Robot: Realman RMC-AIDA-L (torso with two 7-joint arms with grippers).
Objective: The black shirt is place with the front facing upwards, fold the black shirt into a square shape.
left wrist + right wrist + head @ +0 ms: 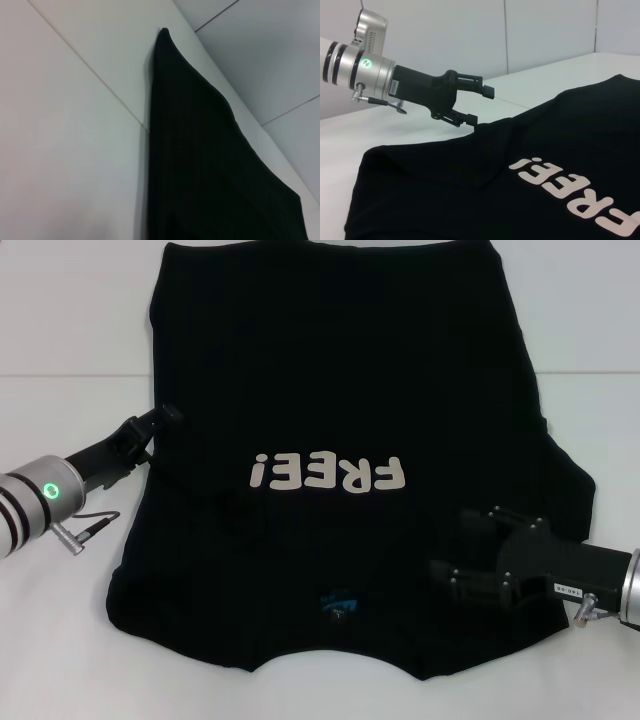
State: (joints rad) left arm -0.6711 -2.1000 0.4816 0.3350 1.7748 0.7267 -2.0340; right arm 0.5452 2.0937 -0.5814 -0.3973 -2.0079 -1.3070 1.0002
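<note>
The black shirt (pixel 340 370) lies flat on the white table (pixel 60 350), front up. Its white "FREE!" lettering (pixel 328 474) is at the middle and the small blue neck label (pixel 338 605) is at the near edge. My left gripper (pixel 160 435) is open at the shirt's left edge, with its lower finger (pixel 469 120) touching the cloth. It also shows in the right wrist view (pixel 479 106). My right gripper (pixel 452 545) is open and hovers over the shirt's near right part, by the collar side. The left wrist view shows part of the shirt, with the table and wall around it.
The shirt's right sleeve (pixel 570 480) sticks out toward the right arm. A fold ridge (pixel 200 495) runs across the cloth near the left gripper. Bare white table (pixel 60 640) lies on both sides of the shirt, with a seam line (pixel 70 377) at the left.
</note>
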